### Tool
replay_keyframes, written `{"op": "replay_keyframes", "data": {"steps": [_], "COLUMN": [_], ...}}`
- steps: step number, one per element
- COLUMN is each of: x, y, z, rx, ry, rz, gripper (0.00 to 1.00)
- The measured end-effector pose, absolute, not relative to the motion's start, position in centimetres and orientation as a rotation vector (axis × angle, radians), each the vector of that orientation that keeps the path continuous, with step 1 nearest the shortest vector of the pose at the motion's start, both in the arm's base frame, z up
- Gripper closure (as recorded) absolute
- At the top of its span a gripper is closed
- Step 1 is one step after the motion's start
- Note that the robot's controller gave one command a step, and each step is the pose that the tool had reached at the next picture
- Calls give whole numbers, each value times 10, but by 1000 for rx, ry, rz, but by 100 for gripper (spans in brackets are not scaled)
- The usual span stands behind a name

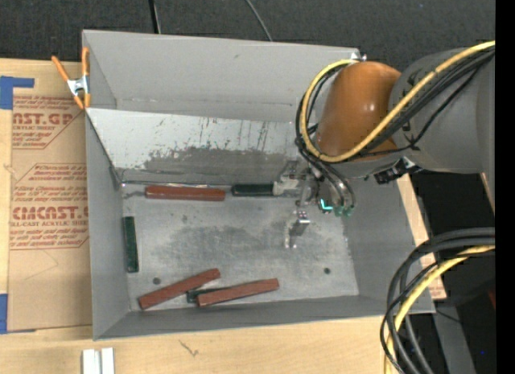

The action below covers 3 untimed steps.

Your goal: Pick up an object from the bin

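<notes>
The gripper [296,223] hangs low inside the bin [241,67], under the orange cover [358,115] of the wrist. It is just beside the right end of the dark green rod [253,190], a little toward the front from it, and over bare floor. Whether the gripper is open or closed, I cannot tell. The task names no thing, so in my judgement the dark green rod is the likely one, because it is the nearest. It lies flat at the foot of the back wall. To the left of the dark green rod, almost end to end with it, lies a long red-brown stick [185,193]. Far to the left of the rod and more to the front lies a second green bar [129,244]. Well to the front of the rod, a pair of red-brown sticks [237,292] lies close together. To do this step well, I think the gripper should come over the middle of the rod, not its end, with its opening set across the thin side. The back wall is very near behind the rod, so there is little room on that side, and a grasp nearer the free right end may be safer. The rod is thin and flat on the floor, so the descent should go almost to the floor before closing.
</notes>
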<state>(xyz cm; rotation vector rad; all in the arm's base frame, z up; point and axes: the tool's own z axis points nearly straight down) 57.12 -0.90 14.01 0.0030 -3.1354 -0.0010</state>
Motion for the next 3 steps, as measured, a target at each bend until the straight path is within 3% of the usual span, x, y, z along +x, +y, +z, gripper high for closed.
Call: {"op": "replay_keyframes", "data": {"steps": [1,2,3], "x": [573,540,522], "y": [-9,8,25], "z": [144,113,82], "rx": [3,245,395], "ry": [-3143,-3144,-3115], "rz": [-1,3,-3], "gripper": [0,0,0]}}
